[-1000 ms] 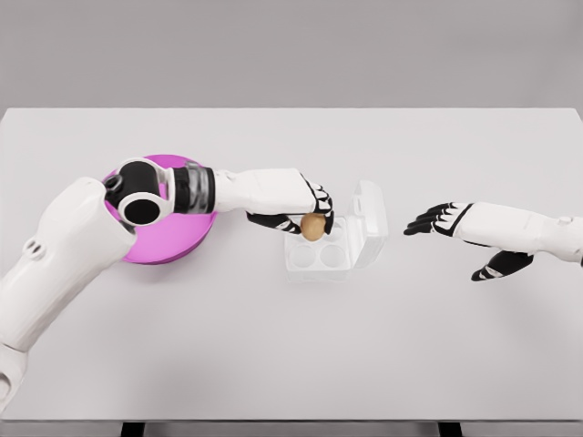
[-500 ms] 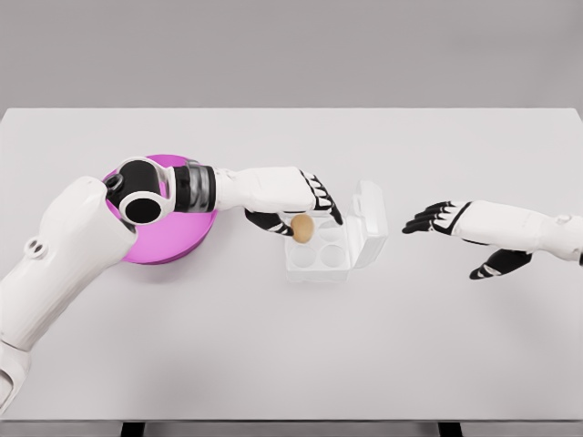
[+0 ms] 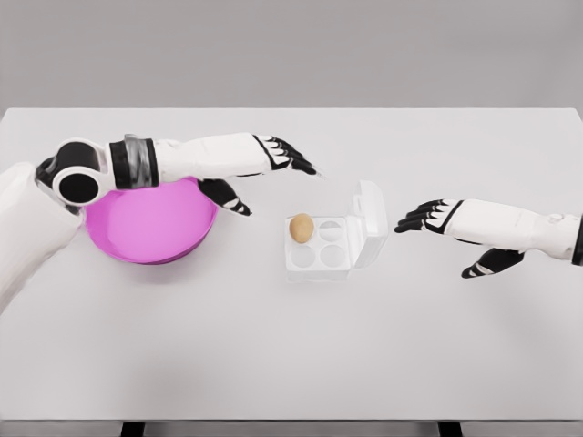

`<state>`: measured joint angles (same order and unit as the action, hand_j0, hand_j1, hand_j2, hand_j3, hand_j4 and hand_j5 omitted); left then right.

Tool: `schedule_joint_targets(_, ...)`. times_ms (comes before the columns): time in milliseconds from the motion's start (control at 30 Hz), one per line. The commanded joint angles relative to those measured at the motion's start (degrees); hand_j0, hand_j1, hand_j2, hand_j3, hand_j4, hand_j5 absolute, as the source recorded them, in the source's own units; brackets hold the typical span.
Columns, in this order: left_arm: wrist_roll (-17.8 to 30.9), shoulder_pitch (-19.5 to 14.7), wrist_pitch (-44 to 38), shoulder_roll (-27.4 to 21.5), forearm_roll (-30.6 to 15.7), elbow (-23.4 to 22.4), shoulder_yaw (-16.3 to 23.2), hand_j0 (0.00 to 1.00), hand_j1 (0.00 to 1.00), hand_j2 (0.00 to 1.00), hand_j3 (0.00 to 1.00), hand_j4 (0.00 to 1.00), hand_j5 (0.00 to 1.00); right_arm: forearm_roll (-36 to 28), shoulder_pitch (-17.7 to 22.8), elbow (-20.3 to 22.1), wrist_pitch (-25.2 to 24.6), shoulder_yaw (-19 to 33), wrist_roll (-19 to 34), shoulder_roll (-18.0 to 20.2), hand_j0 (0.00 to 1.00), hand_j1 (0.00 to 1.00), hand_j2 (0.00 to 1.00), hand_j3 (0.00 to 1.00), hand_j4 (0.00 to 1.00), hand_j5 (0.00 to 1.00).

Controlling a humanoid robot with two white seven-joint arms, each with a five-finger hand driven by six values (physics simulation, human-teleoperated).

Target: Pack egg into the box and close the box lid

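A brown egg [image 3: 301, 228] sits in the back-left cup of the clear egg box [image 3: 317, 256]. The box's lid [image 3: 369, 223] stands open, tilted up on the right side. My left hand [image 3: 273, 168] hovers to the upper left of the box, fingers spread and holding nothing, apart from the egg. My right hand [image 3: 435, 223] floats just right of the lid with fingers extended, not touching it.
A pink bowl [image 3: 150, 223] rests on the white table [image 3: 291, 364] at the left, partly under my left forearm. The table's far edge runs along the top and its near edge along the bottom.
My left hand has let go of the egg, which now lies in the box, and has pulled back up and to the left. My right hand crept slightly toward the lid.
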<state>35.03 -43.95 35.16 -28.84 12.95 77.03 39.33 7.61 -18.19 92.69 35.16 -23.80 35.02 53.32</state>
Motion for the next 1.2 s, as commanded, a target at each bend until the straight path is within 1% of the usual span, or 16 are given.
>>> schedule_joint_targets(0, 0.0, 0.0, -0.2, -6.0, -10.6, 1.5, -0.5, 1.00, 1.00, 1.00, 1.00, 1.00, 1.00, -0.4, 0.0, 0.1, -0.2, -0.1, 0.0, -1.0, 1.00, 1.00, 1.00, 1.00, 1.00, 1.00)
schedule_joint_targets(100, 0.0, 1.1, -0.2, -12.6, -20.7, 3.7, -3.3, 1.00, 1.00, 1.00, 1.00, 1.00, 1.00, -0.3, -0.4, 0.2, -0.2, -0.1, 0.0, -1.5, 1.00, 1.00, 1.00, 1.00, 1.00, 1.00)
schedule_joint_targets(167, 0.0, 3.2, -0.2, -17.6, -25.5, 3.9, -5.0, 1.00, 1.00, 1.00, 1.00, 1.00, 1.00, -0.4, -0.4, 0.9, -0.2, -0.2, 0.0, -1.6, 1.00, 1.00, 1.00, 1.00, 1.00, 1.00)
schedule_joint_targets(200, 0.0, 5.0, -0.2, -19.7, -27.8, 4.0, -6.8, 1.00, 1.00, 1.00, 1.00, 1.00, 1.00, -0.4, -0.4, 1.6, -0.2, -1.0, 0.0, -1.6, 1.00, 1.00, 1.00, 1.00, 1.00, 1.00)
schedule_joint_targets(300, 0.0, 10.0, -0.2, -22.7, -30.2, 4.4, -11.8, 1.00, 1.00, 1.00, 1.00, 1.00, 1.00, -0.4, -0.6, 3.0, -0.2, -1.7, 0.0, -1.6, 1.00, 1.00, 1.00, 1.00, 1.00, 1.00)
schedule_joint_targets(433, 0.0, 11.2, -0.2, -23.9, -31.2, 3.9, -11.9, 1.00, 1.00, 1.00, 1.00, 1.00, 1.00, -0.4, -0.6, 3.5, -0.2, -1.8, 0.0, -1.8, 1.00, 1.00, 1.00, 1.00, 1.00, 1.00)
schedule_joint_targets(500, 0.0, 12.5, -0.2, -24.7, -31.6, 3.3, -12.3, 1.00, 1.00, 1.00, 1.00, 1.00, 1.00, -0.4, -0.7, 5.0, -0.2, -2.3, 0.0, -3.7, 1.00, 1.00, 1.00, 1.00, 1.00, 1.00)
schedule_joint_targets(633, 0.0, 12.5, -0.2, -25.1, -31.2, 2.5, -12.3, 1.00, 1.00, 1.00, 1.00, 1.00, 1.00, -0.4, -0.8, 5.2, -0.2, -2.3, 0.0, -6.0, 1.00, 1.00, 1.00, 1.00, 1.00, 1.00)
schedule_joint_targets(733, 0.0, 12.6, -0.2, -25.1, -31.1, 2.5, -12.9, 1.00, 1.00, 1.00, 1.00, 1.00, 1.00, -0.4, -1.1, 5.3, -0.2, -2.3, 0.0, -6.8, 1.00, 1.00, 1.00, 1.00, 1.00, 1.00)
schedule_joint_targets(833, 0.0, 12.6, -0.2, -25.1, -31.1, 2.5, -13.0, 1.00, 1.00, 1.00, 1.00, 1.00, 1.00, -0.4, -1.2, 5.2, -0.2, -2.3, 0.0, -8.9, 1.00, 1.00, 1.00, 1.00, 1.00, 1.00)
schedule_joint_targets(900, 0.0, 12.6, -0.2, -25.1, -31.2, 2.5, -13.0, 1.00, 1.00, 1.00, 1.00, 1.00, 1.00, -0.4, -1.2, 5.0, -0.2, -1.4, 0.0, -8.8, 1.00, 1.00, 1.00, 1.00, 1.00, 1.00)
schedule_joint_targets(933, 0.0, 12.6, -0.2, -25.1, -31.2, 2.5, -13.0, 1.00, 1.00, 1.00, 1.00, 1.00, 1.00, -0.4, -1.2, 4.2, -0.2, -0.5, 0.0, -8.1, 1.00, 1.00, 1.00, 1.00, 1.00, 1.00)
schedule_joint_targets(1000, 0.0, 12.6, -0.2, -25.0, -30.6, 2.6, -13.0, 1.00, 1.00, 1.00, 1.00, 1.00, 1.00, -0.4, -1.1, -1.2, -0.2, 4.4, 0.0, -6.7, 1.00, 1.00, 1.00, 1.00, 1.00, 1.00)
schedule_joint_targets(1033, 0.0, 12.6, -0.2, -25.0, -30.5, 2.6, -13.0, 1.00, 1.00, 1.00, 1.00, 1.00, 1.00, -0.4, -1.1, -4.2, -0.2, 5.5, 0.0, -5.9, 1.00, 1.00, 1.00, 1.00, 1.00, 1.00)
schedule_joint_targets(1067, 0.0, 12.6, -0.2, -25.0, -30.5, 2.6, -13.0, 1.00, 1.00, 1.00, 1.00, 1.00, 1.00, -0.4, -1.1, -5.5, -0.2, 5.8, 0.0, -5.5, 1.00, 1.00, 1.00, 1.00, 1.00, 1.00)
schedule_joint_targets(1167, 0.0, 12.6, -0.2, -25.0, -30.5, 2.6, -13.0, 1.00, 1.00, 1.00, 1.00, 1.00, 1.00, -0.4, -1.1, -5.0, -0.2, 5.8, 0.0, -5.6, 1.00, 1.00, 1.00, 1.00, 1.00, 1.00)
